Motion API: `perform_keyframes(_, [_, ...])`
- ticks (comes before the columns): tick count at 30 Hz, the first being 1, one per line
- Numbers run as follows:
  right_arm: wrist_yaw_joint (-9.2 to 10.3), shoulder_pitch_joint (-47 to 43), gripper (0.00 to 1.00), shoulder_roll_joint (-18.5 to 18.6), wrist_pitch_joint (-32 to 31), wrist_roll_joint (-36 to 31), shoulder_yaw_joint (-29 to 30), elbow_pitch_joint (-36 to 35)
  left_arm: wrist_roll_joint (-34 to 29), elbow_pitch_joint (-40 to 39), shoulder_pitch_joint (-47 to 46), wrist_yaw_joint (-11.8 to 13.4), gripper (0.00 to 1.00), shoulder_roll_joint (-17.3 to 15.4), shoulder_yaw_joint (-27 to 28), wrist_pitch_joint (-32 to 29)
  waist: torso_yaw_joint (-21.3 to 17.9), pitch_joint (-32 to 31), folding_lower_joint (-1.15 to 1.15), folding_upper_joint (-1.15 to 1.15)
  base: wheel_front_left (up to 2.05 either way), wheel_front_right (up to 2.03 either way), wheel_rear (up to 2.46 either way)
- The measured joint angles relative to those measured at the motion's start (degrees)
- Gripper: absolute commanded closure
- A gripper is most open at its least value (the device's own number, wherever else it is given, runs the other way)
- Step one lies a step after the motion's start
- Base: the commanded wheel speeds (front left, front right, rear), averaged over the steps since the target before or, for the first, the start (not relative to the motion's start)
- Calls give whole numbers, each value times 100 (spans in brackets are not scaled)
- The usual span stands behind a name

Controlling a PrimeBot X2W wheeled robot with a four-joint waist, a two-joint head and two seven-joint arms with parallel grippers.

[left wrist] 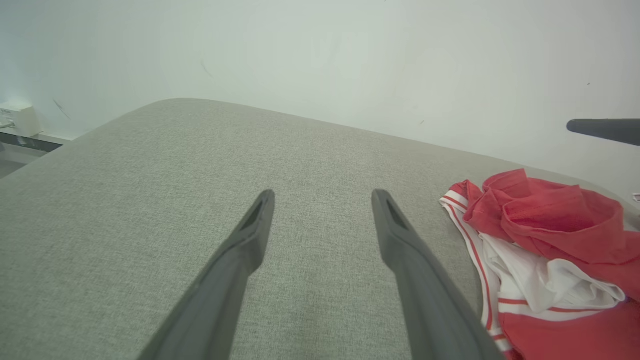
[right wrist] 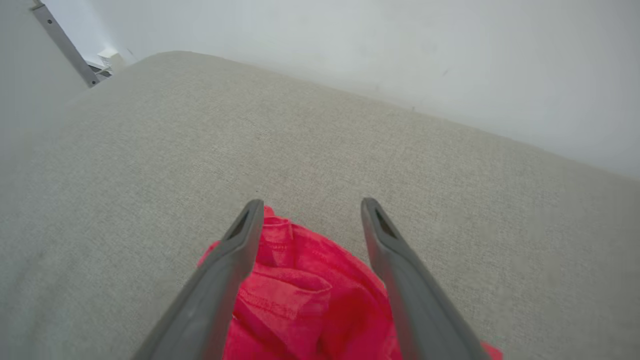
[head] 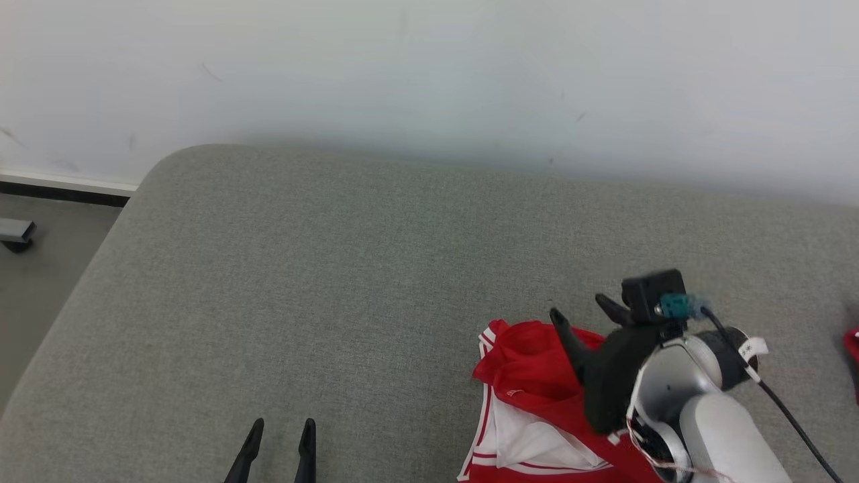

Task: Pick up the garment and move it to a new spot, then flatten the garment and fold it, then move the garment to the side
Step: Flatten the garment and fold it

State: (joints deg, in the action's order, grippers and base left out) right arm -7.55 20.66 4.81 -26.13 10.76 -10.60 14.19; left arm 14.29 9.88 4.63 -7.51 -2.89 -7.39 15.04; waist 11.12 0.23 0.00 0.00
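Observation:
A red garment with white stripes and white lining lies crumpled on the grey cushion, near its front right. My right gripper hovers just above the garment's far edge, open, with nothing between its fingers. Through the right wrist camera the red garment lies below the spread fingers of the right gripper. My left gripper is at the lower left, open and empty. In the left wrist view the left gripper points over bare cushion, and the garment lies to its right.
A white wall runs behind the cushion. The cushion's left edge drops to a grey floor with a baseboard. A small bit of red shows at the right edge. Another dark finger crosses the left wrist view's right side.

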Motion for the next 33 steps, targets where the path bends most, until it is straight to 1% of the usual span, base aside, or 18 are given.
perform_keyframes(2, [0, -392, 0, 123, -120, -191, -45, -493, -1, -16, 3, 0, 0, 0, 9, 0, -10, 6, 0, 0, 0, 0, 0])
perform_keyframes(5, [0, -1009, 0, 196, -280, -485, 0, -1135, 0, -31, 8, 0, 0, 0, 37, 0, -31, 11, 0, 0, 0, 0, 0])
perform_keyframes(9, [0, -1688, 0, 102, -402, -646, 297, -1718, 0, -32, 13, 0, 0, 0, 54, 0, -56, 16, 0, 0, 0, 0, 0])
perform_keyframes(12, [0, -1972, 0, 4, -354, -750, 557, -1900, 0, -30, 13, 0, 0, 0, 43, 0, -64, 18, 0, 0, 0, 0, 0])
perform_keyframes(19, [0, -2126, 0, -165, -259, -742, 1010, -1923, -1, -22, 12, 0, 0, 0, 4, 0, -57, 37, 0, 0, 0, 0, 0])
perform_keyframes(22, [0, -2004, 0, -183, -321, -675, 1038, -1834, -7, -13, 12, 0, 0, 0, 4, 0, -51, 45, 0, 0, 0, 0, 0])
perform_keyframes(25, [0, -1837, 0, -186, -447, -401, 1028, -1646, -8, 4, 8, 0, 0, 0, -10, 0, -34, 48, 0, 0, 0, 0, 0])
perform_keyframes(33, [0, -1445, 0, -188, -730, -411, 992, -1176, -7, 27, -4, 0, 0, 0, -69, 0, 59, 54, 0, 0, 0, 0, 0])
